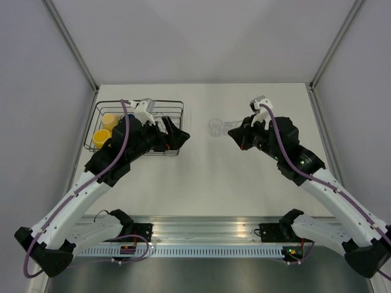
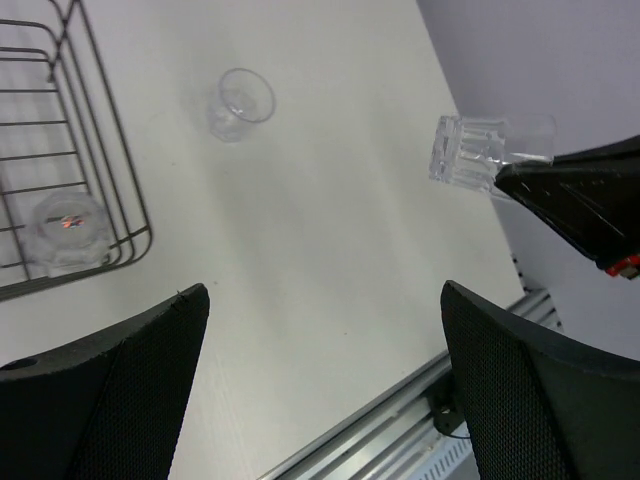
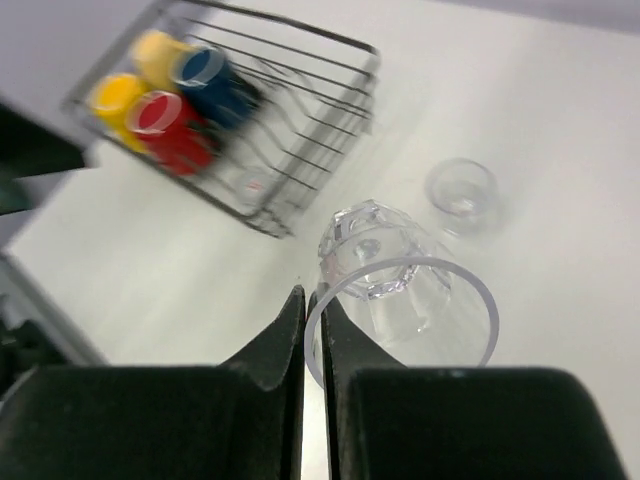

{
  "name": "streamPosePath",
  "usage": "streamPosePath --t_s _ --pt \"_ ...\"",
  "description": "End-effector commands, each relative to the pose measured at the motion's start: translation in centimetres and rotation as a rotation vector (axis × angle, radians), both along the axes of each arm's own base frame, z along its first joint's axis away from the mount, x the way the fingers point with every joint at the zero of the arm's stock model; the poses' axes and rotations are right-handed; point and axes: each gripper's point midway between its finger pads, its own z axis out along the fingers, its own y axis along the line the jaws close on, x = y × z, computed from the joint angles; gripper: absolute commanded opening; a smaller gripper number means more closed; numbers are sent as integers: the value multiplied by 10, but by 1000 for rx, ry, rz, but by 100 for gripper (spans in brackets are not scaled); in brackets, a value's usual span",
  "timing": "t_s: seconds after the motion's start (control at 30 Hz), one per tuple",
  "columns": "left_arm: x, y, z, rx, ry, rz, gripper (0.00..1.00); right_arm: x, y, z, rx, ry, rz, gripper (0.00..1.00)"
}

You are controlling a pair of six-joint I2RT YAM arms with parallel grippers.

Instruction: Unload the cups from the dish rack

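Right wrist view: right end effector [image 3: 306, 300] pinches clear tumbler [image 3: 385, 255] by its rim.

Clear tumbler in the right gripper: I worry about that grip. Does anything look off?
The clear tumbler is pinched by one rim wall only in the right gripper and sticks out sideways from it, so it could slip. Nothing looks spilled or broken.

Glossy clear tumbler [image 3: 385, 275], black wire dish rack [image 1: 172, 112], matt white table [image 1: 208, 183].
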Motion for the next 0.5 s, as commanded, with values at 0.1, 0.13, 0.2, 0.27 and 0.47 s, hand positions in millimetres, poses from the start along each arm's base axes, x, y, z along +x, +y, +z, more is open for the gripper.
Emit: streamPosePath --t_s 0.1,0.13,0.2,0.27,0.47 --pt "-9 53 13 184 -100 125 100 62 -41 -41 -322 96 -307 0" --pt "-14 60 16 200 -115 129 100 74 -42 -56 -365 137 -315 0" --pt "-22 72 21 229 -128 142 100 89 -42 -68 -405 188 -315 1" --pt "-27 81 28 253 -151 151 100 101 -44 -78 -436 216 -318 0" --pt "-43 103 33 311 -178 166 100 135 -49 -117 -541 323 -329 0"
